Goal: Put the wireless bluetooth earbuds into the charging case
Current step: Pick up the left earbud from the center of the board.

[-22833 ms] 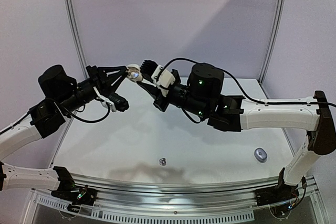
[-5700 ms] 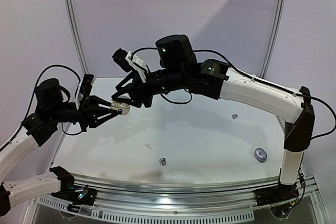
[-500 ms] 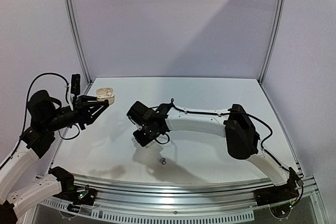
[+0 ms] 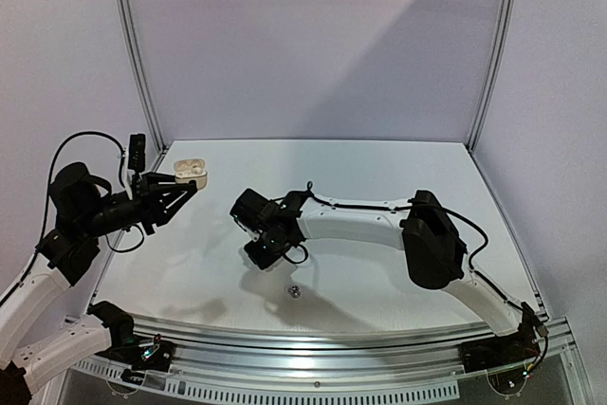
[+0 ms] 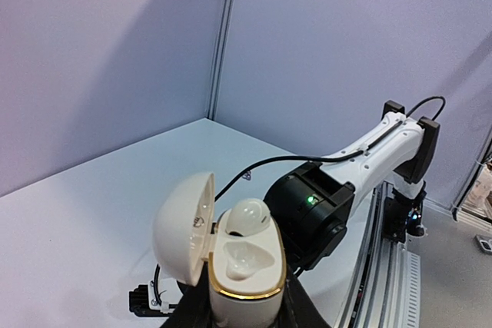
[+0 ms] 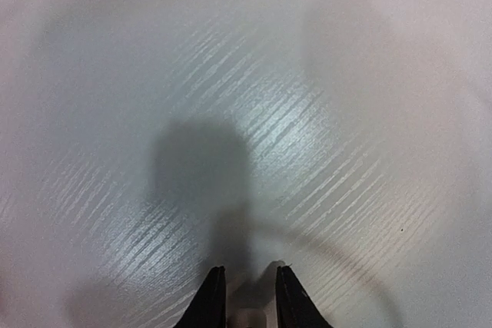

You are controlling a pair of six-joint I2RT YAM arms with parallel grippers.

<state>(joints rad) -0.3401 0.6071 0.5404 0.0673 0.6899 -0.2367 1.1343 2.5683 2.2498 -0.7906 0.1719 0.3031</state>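
- Charging case (image 5: 242,266): smooth, glossy cream-white plastic, with a thin gold band round the rim that looks like metal.
- White earbud (image 5: 247,217) seated in the charging case: same glossy, smooth plastic.
- Table (image 6: 323,74) beneath the charging case: white, satin, finely streaked grain.
- Right arm (image 4: 351,223) beside the charging case: smooth white shells, matt black joints, probably plastic.
- Small grey thing, well apart from the charging case: silvery, shiny.

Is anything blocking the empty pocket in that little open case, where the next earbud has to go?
Nothing visible does. The case has its lid swung back, one white earbud is seated, and the pocket beside it lies bare and uncovered.
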